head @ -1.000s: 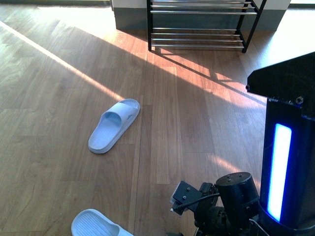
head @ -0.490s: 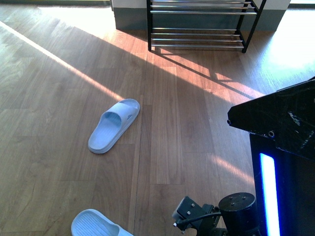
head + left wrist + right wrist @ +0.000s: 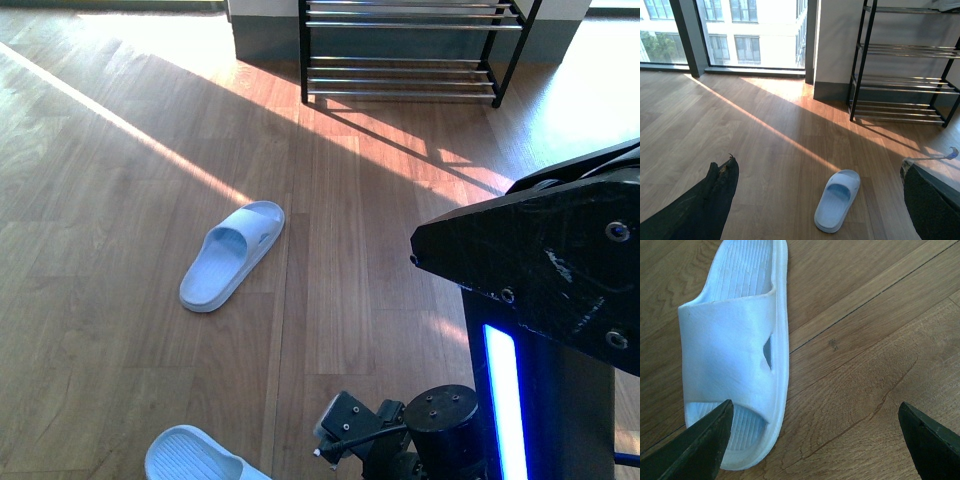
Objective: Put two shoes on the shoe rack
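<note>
Two pale blue slide sandals, the shoes in view, lie on the wood floor. One sandal [image 3: 232, 255] is mid-floor and also shows in the left wrist view [image 3: 837, 200]. The other sandal [image 3: 195, 458] is cut off by the bottom edge. My right gripper [image 3: 815, 405] hangs open just above that near sandal [image 3: 735, 340], with one finger [image 3: 700, 445] over its end and bare floor between the jaws. My left gripper [image 3: 817, 164] is open and empty, high above the floor. The shoe rack [image 3: 405, 50] stands at the far wall, and its rod shelves [image 3: 905, 75] hold no shoes where they show.
My right arm's black housing [image 3: 540, 300] with a blue light strip fills the right side of the front view. Its wrist [image 3: 400, 440] sits low at the bottom. Tall windows [image 3: 740, 30] and a grey wall base line the far side. Sun stripes cross the floor.
The right arm's black housing has swung left and covers more of the front view. Its wrist has shifted left, toward the near sandal. Neither sandal has moved.
</note>
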### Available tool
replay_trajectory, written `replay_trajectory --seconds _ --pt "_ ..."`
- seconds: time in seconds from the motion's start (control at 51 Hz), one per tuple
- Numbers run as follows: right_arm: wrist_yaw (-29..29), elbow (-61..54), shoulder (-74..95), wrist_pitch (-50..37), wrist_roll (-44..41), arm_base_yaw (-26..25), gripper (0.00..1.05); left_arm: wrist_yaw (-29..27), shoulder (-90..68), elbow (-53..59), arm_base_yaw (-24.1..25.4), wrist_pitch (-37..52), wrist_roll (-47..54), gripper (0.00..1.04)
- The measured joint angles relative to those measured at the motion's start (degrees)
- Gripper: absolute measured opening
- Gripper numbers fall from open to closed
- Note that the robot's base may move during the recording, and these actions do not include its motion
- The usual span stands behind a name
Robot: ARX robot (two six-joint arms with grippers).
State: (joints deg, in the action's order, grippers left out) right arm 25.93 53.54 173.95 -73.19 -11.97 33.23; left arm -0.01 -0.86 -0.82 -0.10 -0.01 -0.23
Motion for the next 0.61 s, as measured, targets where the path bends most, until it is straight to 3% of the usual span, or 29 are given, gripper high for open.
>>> replay_trajectory --seconds 0.118,0.294,0.431,0.608 --pt "-5.0 0.2 0.5 -2.0 -0.6 -0.5 0.96 0.0 0.0 0.0 0.0 0.0 0.0 0.95" --pt "-7.3 3.4 4.1 0.4 -3.8 -2.4 0.96 0.0 0.0 0.0 0.0 0.0 0.0 0.95" --pt "-5.9 6.5 8.2 3.3 -6.5 3.3 0.96 0.0 0.0 0.0 0.0 0.0 0.0 0.95" --pt "-5.4 8.1 10.4 0.2 -6.5 7.8 0.96 0.0 0.0 0.0 0.0 0.0 0.0 0.95"
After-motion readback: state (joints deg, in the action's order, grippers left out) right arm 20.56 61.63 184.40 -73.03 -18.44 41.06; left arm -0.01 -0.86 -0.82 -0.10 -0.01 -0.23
